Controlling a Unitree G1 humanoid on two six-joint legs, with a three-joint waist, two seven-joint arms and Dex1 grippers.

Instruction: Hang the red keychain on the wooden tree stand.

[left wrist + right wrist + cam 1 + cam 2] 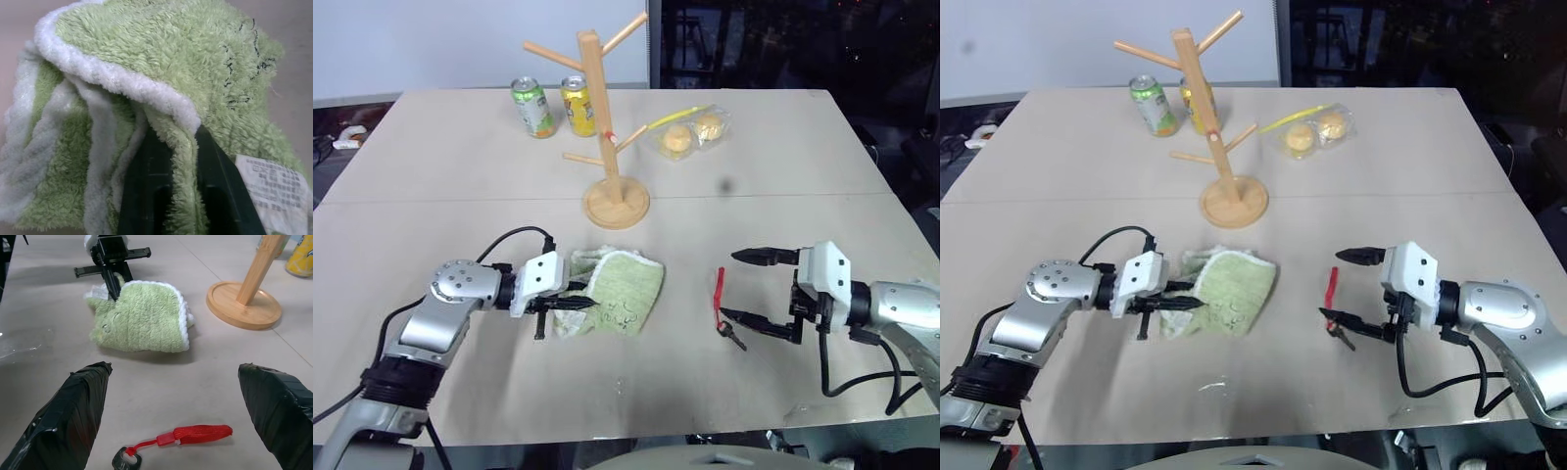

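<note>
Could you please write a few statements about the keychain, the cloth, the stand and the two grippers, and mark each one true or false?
1. The red keychain hangs on a peg of the wooden tree stand. False: it lies flat on the table.
2. The left gripper is shut on the green cloth. True.
3. The right gripper stands open, one finger on either side of the keychain. True.
4. The right gripper has lifted the keychain. False: its fingers are apart and not touching it.
5. Two drink cans stand behind the stand. True.
</note>
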